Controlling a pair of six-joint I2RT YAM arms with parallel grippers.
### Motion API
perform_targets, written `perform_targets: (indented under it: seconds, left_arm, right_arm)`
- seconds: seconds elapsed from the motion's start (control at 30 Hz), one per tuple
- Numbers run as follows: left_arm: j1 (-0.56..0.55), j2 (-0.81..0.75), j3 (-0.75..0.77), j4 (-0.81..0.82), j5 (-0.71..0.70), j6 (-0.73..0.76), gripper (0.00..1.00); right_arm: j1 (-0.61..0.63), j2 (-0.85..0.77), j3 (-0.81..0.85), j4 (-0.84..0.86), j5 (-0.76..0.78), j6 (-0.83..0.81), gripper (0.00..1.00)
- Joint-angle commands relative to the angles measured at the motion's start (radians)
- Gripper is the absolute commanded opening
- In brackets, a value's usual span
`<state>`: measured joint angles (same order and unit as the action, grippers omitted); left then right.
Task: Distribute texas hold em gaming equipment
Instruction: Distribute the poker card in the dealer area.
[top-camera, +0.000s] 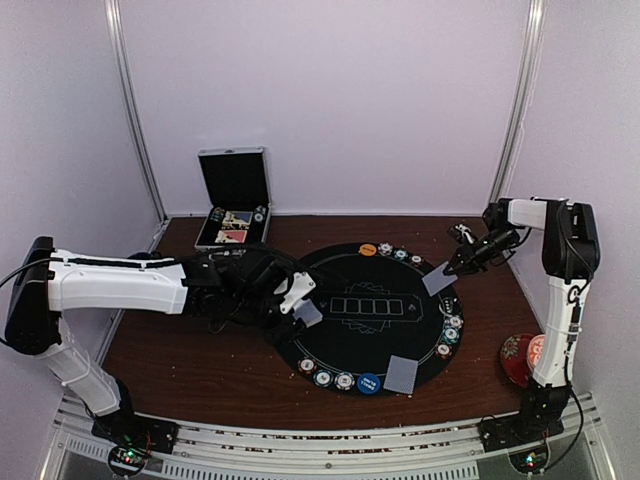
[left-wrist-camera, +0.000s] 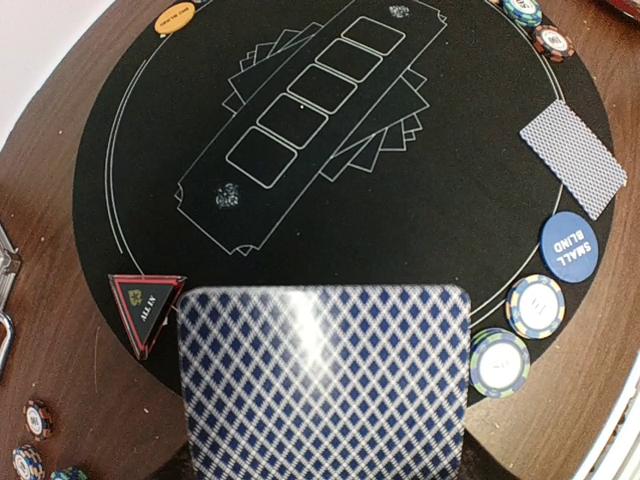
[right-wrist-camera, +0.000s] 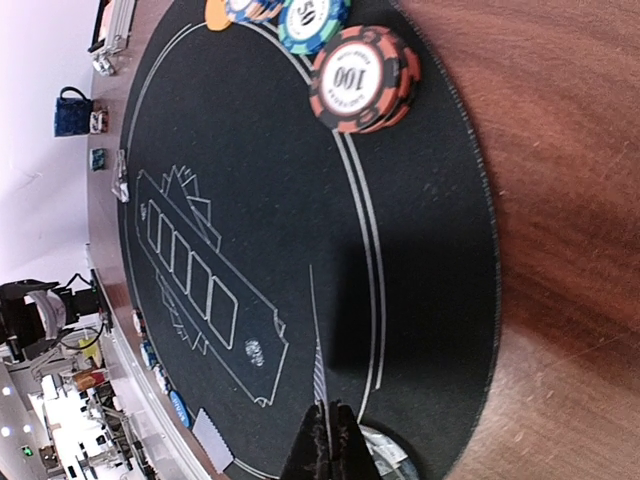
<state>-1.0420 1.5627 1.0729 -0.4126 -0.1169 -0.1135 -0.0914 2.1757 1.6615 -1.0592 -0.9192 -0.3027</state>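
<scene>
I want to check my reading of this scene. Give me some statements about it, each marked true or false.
1. The left gripper holds a card. True.
2. The right gripper is empty. False: it is shut on a second card.
3. The case is closed. False: its lid stands open.
4. The blue disc reads SMALL BLIND. True.
5. Cards fill the five outlines on the mat. False: they are empty.

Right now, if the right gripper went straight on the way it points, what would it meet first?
Probably the black mat: the right gripper, shut on a card, points at bare felt near the rim. The card would touch first; depth is unclear.
</scene>
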Motion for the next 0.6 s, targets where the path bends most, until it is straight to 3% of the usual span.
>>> perform_targets:
  seconds: [0.0,0.33,0.57]
  left_arm:
    - [-0.007,-0.033,0.010,0.037,-0.009,0.010,0.60]
    - [-0.009,-0.035,0.010,0.037,-0.009,0.013,0.60]
    - [-0.010,-0.037,0.009,0.037,-0.007,0.013,0.60]
  right_arm:
    - [0.001,0.033,0.041,0.019,0.069,0.034,0.00]
    - [0.001,0.050,0.031,0.047,0.146,0.067,0.04]
    - [0.001,0.040,0.021,0.074,0.222,0.090,0.18]
